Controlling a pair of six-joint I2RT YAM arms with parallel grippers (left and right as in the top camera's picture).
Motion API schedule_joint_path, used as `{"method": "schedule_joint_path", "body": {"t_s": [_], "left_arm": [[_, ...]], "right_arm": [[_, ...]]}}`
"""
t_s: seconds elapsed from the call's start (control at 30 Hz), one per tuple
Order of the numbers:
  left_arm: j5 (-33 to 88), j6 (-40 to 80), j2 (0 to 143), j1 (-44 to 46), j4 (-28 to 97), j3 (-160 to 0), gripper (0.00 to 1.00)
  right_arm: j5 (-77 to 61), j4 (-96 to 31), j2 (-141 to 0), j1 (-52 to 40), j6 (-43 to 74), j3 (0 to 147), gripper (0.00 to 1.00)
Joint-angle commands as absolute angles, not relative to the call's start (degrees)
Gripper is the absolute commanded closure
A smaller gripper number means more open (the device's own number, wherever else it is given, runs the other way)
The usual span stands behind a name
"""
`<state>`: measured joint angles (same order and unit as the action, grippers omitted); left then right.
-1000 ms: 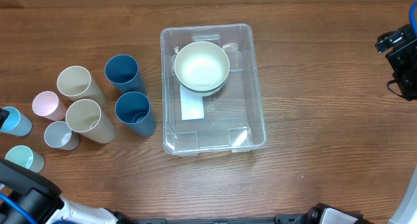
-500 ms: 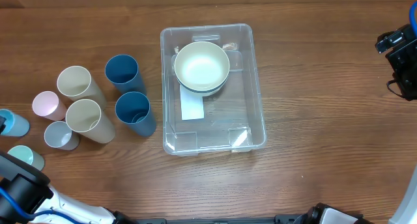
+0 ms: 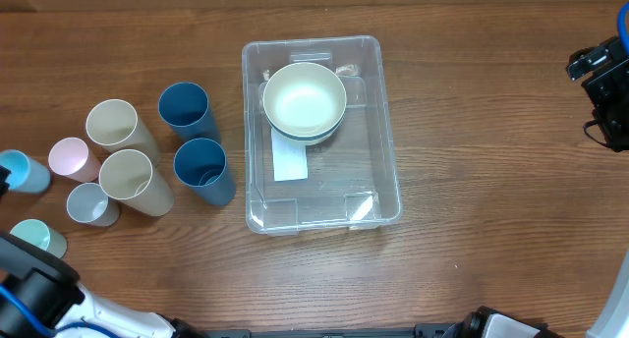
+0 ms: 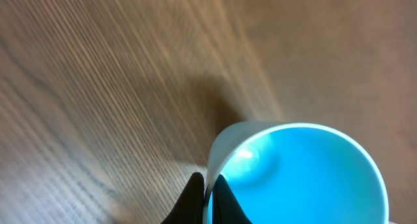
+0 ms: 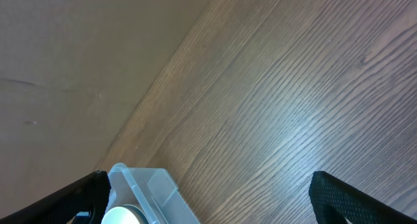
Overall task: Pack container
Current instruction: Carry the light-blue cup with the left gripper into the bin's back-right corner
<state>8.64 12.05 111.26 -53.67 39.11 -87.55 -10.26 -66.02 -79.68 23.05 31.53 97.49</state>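
The container (image 3: 389, 177), a large clear bin, stands mid-table with a white label (image 3: 290, 163) on its bottom. A cream bowl (image 3: 305, 100) nested in a darker one sits at its far end. At the table's left edge is a light blue cup (image 3: 18, 170). In the left wrist view my left gripper (image 4: 210, 201) is shut on that cup's (image 4: 306, 178) rim, one finger inside and one outside. My right gripper (image 5: 221, 198) stands open over bare wood at the far right (image 3: 600, 83), well away from the container's corner (image 5: 150, 185).
Left of the container stand two dark blue cups (image 3: 184, 107) (image 3: 201, 167), two beige cups (image 3: 114, 124) (image 3: 129, 177), a pink cup (image 3: 69, 156), a grey cup (image 3: 88, 202) and a mint cup (image 3: 35, 238). My left arm (image 3: 39, 289) fills the front left corner.
My left gripper has shut on the light blue cup's rim. The cup has shifted slightly away from the table's front. The right arm has not moved.
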Motion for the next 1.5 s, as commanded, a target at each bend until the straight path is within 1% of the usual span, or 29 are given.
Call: {"method": "schedule_joint_path", "body": {"t_s": [0.0,0.1,0.17,0.27,0.37,0.43,0.53,0.6,0.73,1.1,1.27,1.33,1.37,1.4,1.43,1.47], "left_arm": [[10.20,15.51,97.56,-52.27,38.72,-89.86,0.96],[13.56,17.19,85.71,-46.63,41.32,-89.86,0.96],[13.67,16.69,78.81,-37.98,42.96,-89.86,0.96],[14.59,12.32,73.45,-17.04,43.62,-89.86,0.96],[14.39,7.29,75.79,0.80,43.48,-89.84,0.96],[14.46,4.16,80.77,11.22,43.48,-89.84,0.96],[14.44,1.63,88.73,20.82,43.29,-89.84,0.96],[14.00,1.67,95.26,25.91,39.64,-89.84,0.96],[3.84,1.74,101.58,30.11,29.15,-89.84,0.96],[-6.22,2.04,113.89,29.15,7.95,-89.84,0.96],[-7.66,6.46,116.88,28.40,6.63,-89.84,0.95],[-7.42,6.52,116.49,28.42,6.59,-90.00,0.74],[-7.44,6.70,115.44,28.42,7.44,-90.67,0.47],[-7.44,6.68,114.34,28.42,7.97,-91.20,0.37],[-7.44,6.68,113.19,28.42,8.45,-91.55,0.32],[-7.44,6.68,111.90,28.42,9.30,-91.96,0.31]], "right_arm": [[-10.20,-65.76,-79.53,22.96,31.77,97.84,0.00],[-10.20,-65.76,-79.53,22.96,31.77,97.84,0.00],[-10.20,-65.76,-79.53,22.96,31.77,97.84,0.00],[-10.20,-65.76,-79.53,22.96,31.77,97.84,0.00],[-10.20,-65.76,-79.53,22.96,31.77,97.84,0.00],[-10.20,-65.76,-79.53,22.96,31.77,97.84,0.00],[-10.20,-65.76,-79.53,22.96,31.77,97.84,0.00],[-10.20,-65.76,-79.53,22.96,31.77,97.84,0.00],[-10.17,-65.76,-79.53,22.96,31.75,97.84,0.00],[-10.20,-65.76,-79.53,22.96,31.75,97.84,0.00],[-10.17,-65.76,-79.53,22.96,31.77,97.84,0.00],[-10.20,-65.76,-79.53,22.96,31.77,97.84,0.00],[-10.20,-65.76,-79.53,22.96,31.77,97.84,0.00],[-10.20,-65.76,-79.53,22.96,31.75,97.84,0.00],[-10.20,-65.76,-79.53,22.96,31.75,97.84,0.00],[-10.20,-65.76,-79.53,22.96,31.75,97.84,0.00]]}}
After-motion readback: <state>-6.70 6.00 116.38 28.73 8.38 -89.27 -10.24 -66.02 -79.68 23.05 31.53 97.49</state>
